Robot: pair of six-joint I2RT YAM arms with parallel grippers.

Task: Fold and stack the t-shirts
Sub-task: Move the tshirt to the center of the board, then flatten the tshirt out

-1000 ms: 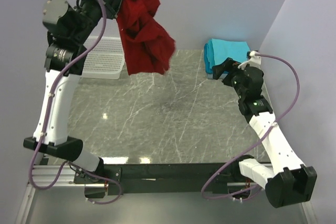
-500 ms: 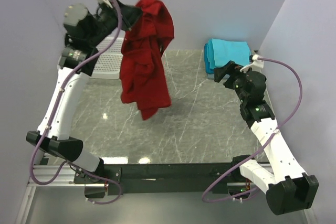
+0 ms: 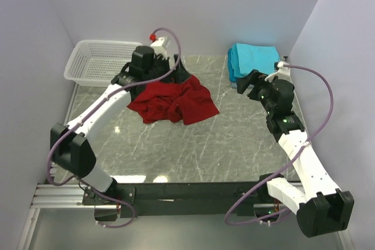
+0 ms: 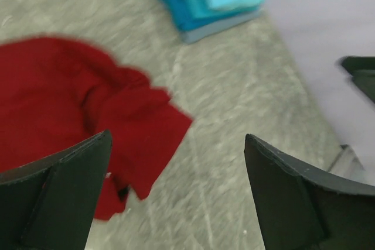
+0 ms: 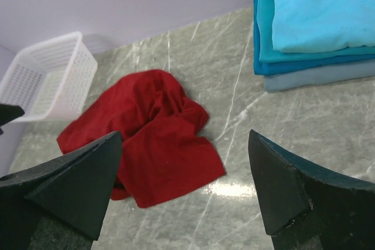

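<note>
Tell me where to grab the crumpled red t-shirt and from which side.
Pinch the flat flap at the near-right edge of the red t-shirt, coming down from its right side. It lies smooth with a free edge; the middle is bunched, so a grip there would likely catch several layers.

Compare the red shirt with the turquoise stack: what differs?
The red shirt lies crumpled and unfolded; the turquoise stack is neatly folded. The red shirt is a single piece left of centre; the turquoise stack has several layers at the far right corner. Both rest on the table.
</note>
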